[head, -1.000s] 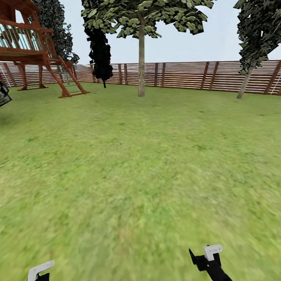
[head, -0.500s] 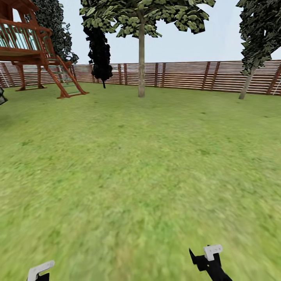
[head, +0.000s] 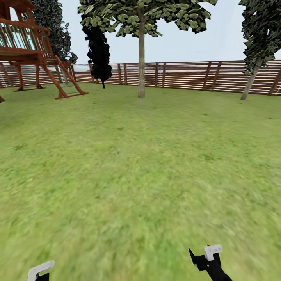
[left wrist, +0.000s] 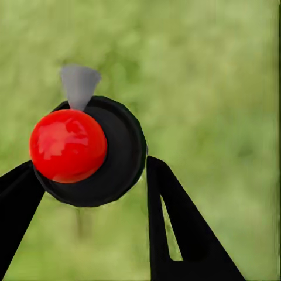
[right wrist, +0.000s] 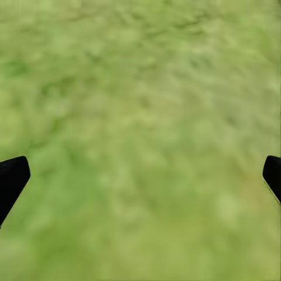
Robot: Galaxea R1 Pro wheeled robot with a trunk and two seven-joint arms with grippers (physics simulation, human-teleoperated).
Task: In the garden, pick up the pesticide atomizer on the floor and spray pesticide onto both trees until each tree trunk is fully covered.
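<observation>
Your left gripper (left wrist: 88,175) is clamped on the pesticide atomizer (left wrist: 88,149), red cap w/ grey nozzle, held above the lawn (head: 140,175); your right gripper (right wrist: 140,181) hangs spread wide, nothing btwn its fingers; one tree (head: 141,50) stands straight ahead by the fence (head: 183,76); another tree (head: 257,43) leans at far right; playset (head: 31,50) at left.

Bright, even daylight; blurred foreground grass (head: 128,218)

1. No readable text, label, brand, number or sign appears in any view.
2. The brown horizontal-slat wooden fence (head: 183,76) carries no lettering that can be made out.
</observation>
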